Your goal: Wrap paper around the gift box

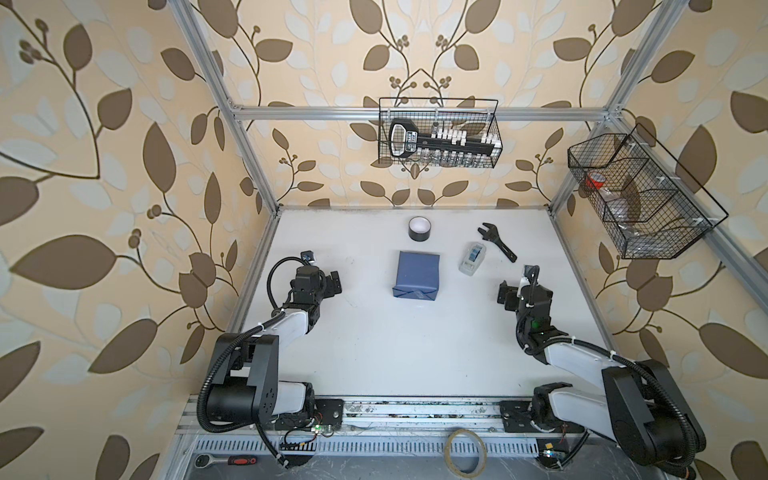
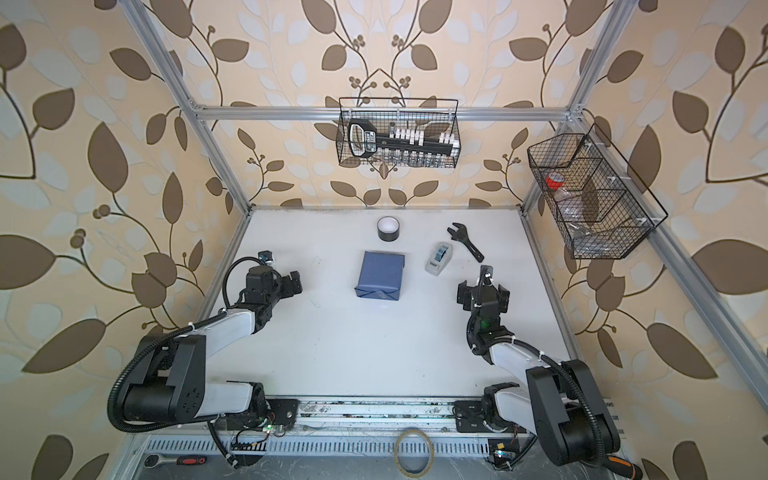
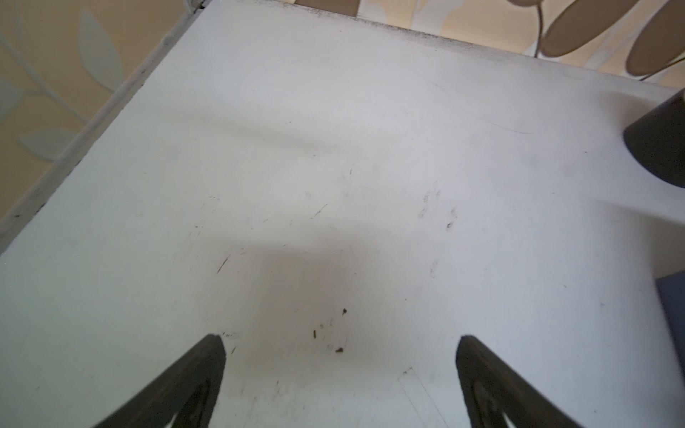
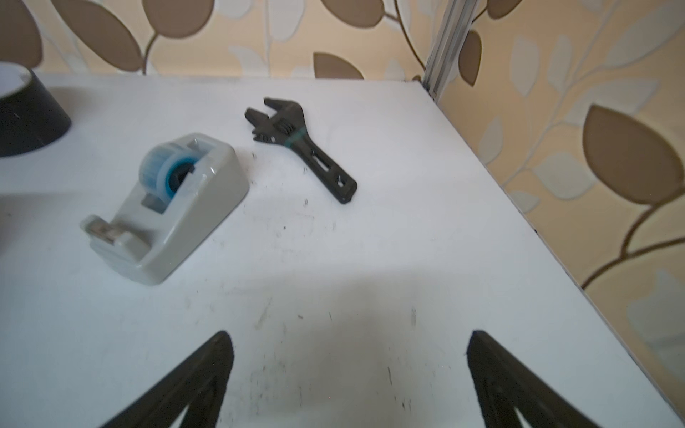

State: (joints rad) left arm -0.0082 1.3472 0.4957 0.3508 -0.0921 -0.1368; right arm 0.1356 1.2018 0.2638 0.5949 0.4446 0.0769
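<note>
In both top views, a slate blue paper (image 1: 415, 277) lay folded tight into a flat square parcel in the middle of the white table (image 1: 374, 353). The gift box was most likely inside it, but none of it showed. The near end of the parcel had a pointed flap folded down. The left gripper (image 1: 333, 284) hung well to the left of the parcel with its jaws wide apart and nothing in them. The right gripper (image 2: 483, 293) hung well to the right, also wide apart and empty. A black tape roll (image 1: 419, 228) stood behind the parcel.

In the left wrist view, the two black fingers (image 3: 192, 374) were spread over bare table. Only a corner of the blue paper showed at the edge.

In the right wrist view, the fingers (image 4: 200, 374) were spread too. A grey plastic tape holder (image 4: 163, 207) and a black metal wrench (image 4: 300, 148) lay ahead.

The wrapping looked done. The next move probably called for checking the flaps, and taping any that lifted.
</note>
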